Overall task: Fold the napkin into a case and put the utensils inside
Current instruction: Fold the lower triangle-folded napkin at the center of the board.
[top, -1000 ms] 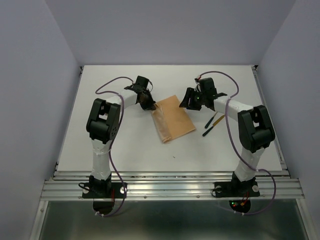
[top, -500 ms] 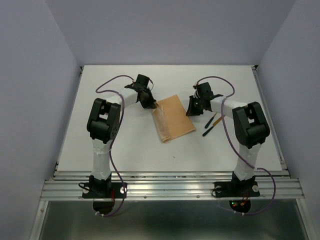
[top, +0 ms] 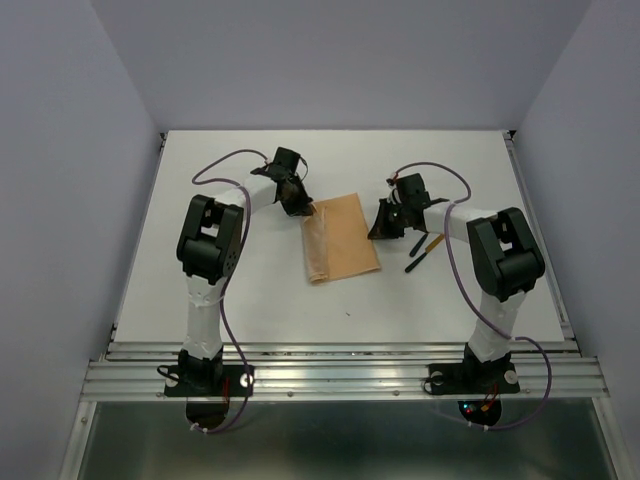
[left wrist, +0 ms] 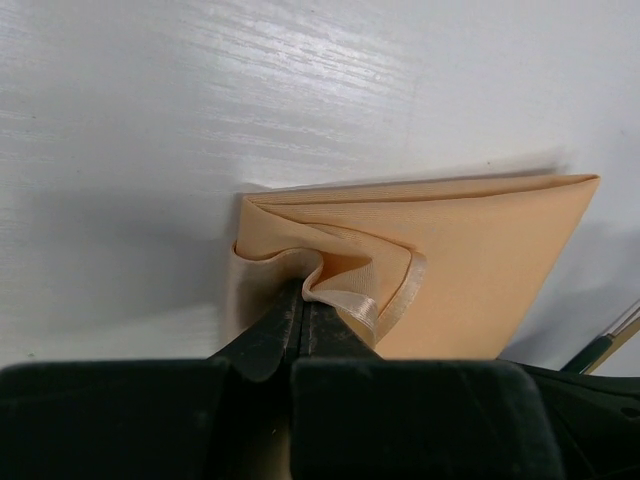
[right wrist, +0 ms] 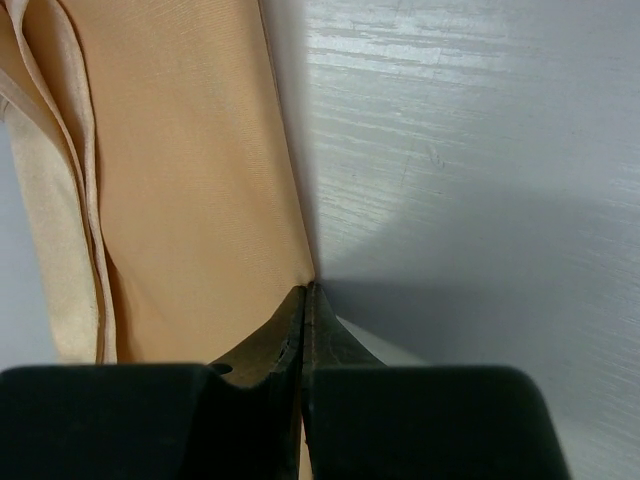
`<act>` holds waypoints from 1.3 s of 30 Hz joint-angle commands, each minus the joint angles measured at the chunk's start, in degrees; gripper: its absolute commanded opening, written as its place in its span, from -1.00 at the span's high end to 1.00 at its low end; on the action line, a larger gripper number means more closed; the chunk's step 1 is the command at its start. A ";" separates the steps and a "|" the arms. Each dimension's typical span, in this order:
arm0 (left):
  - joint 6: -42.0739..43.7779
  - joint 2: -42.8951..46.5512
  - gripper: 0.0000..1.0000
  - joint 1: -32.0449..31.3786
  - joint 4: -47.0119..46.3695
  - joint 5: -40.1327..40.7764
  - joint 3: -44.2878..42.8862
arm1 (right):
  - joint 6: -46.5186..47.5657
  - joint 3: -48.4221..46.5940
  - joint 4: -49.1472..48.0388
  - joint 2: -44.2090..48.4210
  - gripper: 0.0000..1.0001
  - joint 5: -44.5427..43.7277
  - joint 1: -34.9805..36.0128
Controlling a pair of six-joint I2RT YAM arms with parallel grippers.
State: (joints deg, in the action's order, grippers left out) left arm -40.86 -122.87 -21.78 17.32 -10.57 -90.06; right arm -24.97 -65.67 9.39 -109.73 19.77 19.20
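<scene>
The peach-orange napkin (top: 340,240) lies folded into a narrow rectangle mid-table. My left gripper (top: 303,208) is shut on its far left corner, and in the left wrist view the cloth (left wrist: 480,260) bunches up at the closed tips (left wrist: 300,292). My right gripper (top: 381,224) is shut at the napkin's right edge. In the right wrist view its tips (right wrist: 308,292) pinch that edge of the cloth (right wrist: 190,180). The utensils (top: 424,245), slim with dark handles, lie on the table just right of the right gripper. One handle end (left wrist: 608,340) shows in the left wrist view.
The white table (top: 240,290) is walled in by grey panels at the back and both sides. Purple cables (top: 215,170) loop over each arm. A metal rail (top: 340,375) runs along the near edge by the arm bases.
My right gripper came down to the napkin's right edge and shut there. The napkin's near end swung to the left, so it lies straighter. The left gripper kept its grip.
</scene>
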 commanded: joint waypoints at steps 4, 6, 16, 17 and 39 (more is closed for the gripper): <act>-0.27 -1.32 1.00 -0.10 1.92 1.95 -4.77 | -0.17 2.39 0.37 1.36 0.99 0.88 0.49; -0.53 -1.58 1.00 -0.10 2.10 2.31 -5.04 | -0.25 2.74 0.11 1.28 0.99 0.88 0.49; -1.41 -2.64 1.00 0.34 2.98 3.62 -7.41 | -0.08 4.23 -0.16 1.71 0.99 0.89 0.49; -1.67 -2.99 1.00 0.42 3.07 3.80 -7.93 | -0.08 4.41 -0.33 1.80 0.99 0.88 0.49; 2.27 -5.01 1.00 0.42 4.48 1.60 -10.49 | -1.66 -0.42 -0.60 5.32 0.03 0.80 0.49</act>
State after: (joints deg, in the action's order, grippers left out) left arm -40.88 -129.03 -21.63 20.56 -9.06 -100.31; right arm -26.39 -62.78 7.38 -107.33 22.26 19.22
